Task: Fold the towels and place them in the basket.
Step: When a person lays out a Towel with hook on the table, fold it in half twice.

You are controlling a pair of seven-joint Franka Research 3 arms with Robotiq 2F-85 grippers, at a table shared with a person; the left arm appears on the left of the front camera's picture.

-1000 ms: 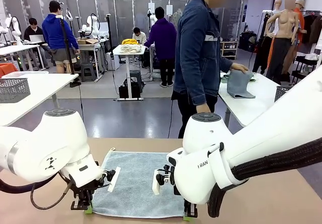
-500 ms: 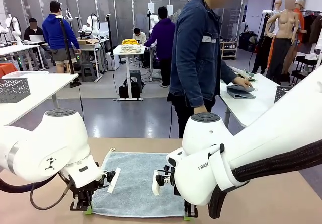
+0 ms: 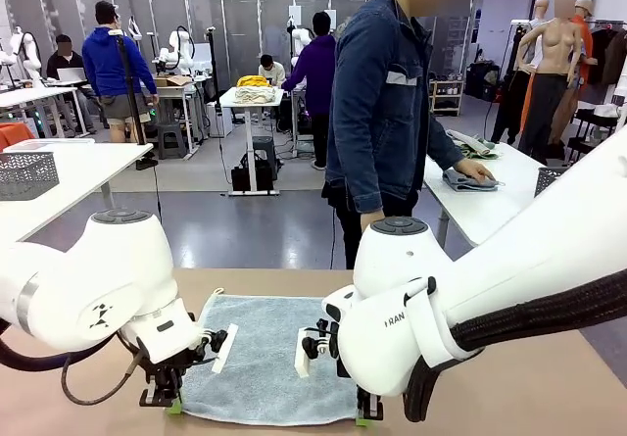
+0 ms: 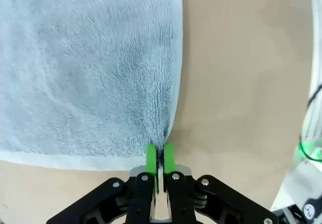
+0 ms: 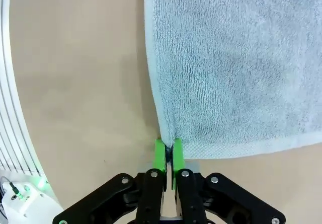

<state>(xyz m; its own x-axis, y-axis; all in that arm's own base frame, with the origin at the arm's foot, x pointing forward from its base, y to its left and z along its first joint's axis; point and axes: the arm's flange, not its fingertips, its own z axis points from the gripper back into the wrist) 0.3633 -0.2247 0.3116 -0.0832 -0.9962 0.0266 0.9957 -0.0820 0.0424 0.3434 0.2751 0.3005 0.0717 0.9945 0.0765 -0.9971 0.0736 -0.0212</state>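
Two grips set: left tool pinched shut on towel corner at lower left, right tool likewise at lower right. Towel flat on table, lower centre. Tools barely moved in last second; lift-and-fold likely next.

From the front, my own arms' bulky joints cover the near corners and most of the right edge of the towel. Of the left claw and the right claw I can make out black fingers with green tips under the wrists. In the left wrist view the towel runs off the top and left edges; in the right wrist view, off the top and right. The bit of corner pinched inside each claw is hidden. The cloths under the person's hand are too small for me to tell how they lie.
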